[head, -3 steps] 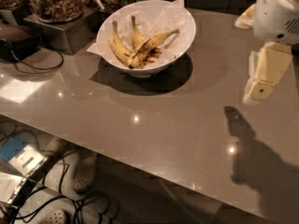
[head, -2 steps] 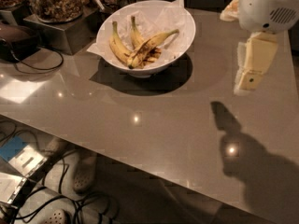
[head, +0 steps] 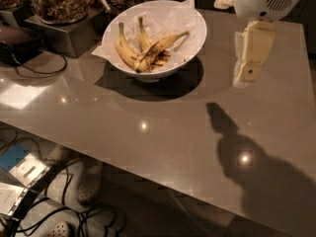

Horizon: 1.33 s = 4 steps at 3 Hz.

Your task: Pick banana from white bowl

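The white bowl (head: 192,43), lined with crumpled white paper, stands on the grey table at the back centre. Three bananas lie in it. The banana (head: 160,49) lies diagonally, its thin stem pointing up right and a dark brown patch towards its lower left end. A cleaner yellow curved banana (head: 123,47) lies to its left, and a shorter streaked one (head: 143,36) lies behind it. My gripper (head: 245,77) hangs above the table to the right of the bowl, apart from it and empty.
Glass jars of snacks (head: 59,1) on a metal stand (head: 69,33) sit at the back left. A dark device with a cable (head: 19,43) lies at the left. The table's front edge (head: 148,174) runs diagonally, with cables and shoes on the floor below.
My gripper has moved left and a little farther back, closer to the bowl. Its shadow on the table has moved left with it. The bowl and bananas have not moved.
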Each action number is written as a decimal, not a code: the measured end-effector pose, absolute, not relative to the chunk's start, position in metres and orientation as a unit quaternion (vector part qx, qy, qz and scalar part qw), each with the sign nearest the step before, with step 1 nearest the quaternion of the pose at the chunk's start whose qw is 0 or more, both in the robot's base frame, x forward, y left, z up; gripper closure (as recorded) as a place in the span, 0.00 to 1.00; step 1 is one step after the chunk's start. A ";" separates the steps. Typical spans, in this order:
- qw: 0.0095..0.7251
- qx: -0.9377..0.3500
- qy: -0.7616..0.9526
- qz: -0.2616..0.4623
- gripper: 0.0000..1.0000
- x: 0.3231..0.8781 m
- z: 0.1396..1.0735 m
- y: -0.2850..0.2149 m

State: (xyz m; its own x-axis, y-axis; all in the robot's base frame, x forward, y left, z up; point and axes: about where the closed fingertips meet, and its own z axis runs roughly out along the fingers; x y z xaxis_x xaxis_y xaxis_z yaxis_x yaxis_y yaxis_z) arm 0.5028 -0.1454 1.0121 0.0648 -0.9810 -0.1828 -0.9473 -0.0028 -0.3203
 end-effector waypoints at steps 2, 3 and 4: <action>0.223 -0.753 0.616 -0.055 0.00 0.559 1.042 -0.095; 0.222 -0.776 0.586 -0.069 0.00 0.581 1.047 -0.064; 0.231 -0.776 0.583 -0.072 0.00 0.585 1.049 -0.058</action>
State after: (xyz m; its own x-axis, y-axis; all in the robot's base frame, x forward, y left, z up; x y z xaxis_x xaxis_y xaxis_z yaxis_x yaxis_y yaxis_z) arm 0.5847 -0.0579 1.0493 0.3101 -0.9375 -0.1578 -0.8712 -0.2138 -0.4419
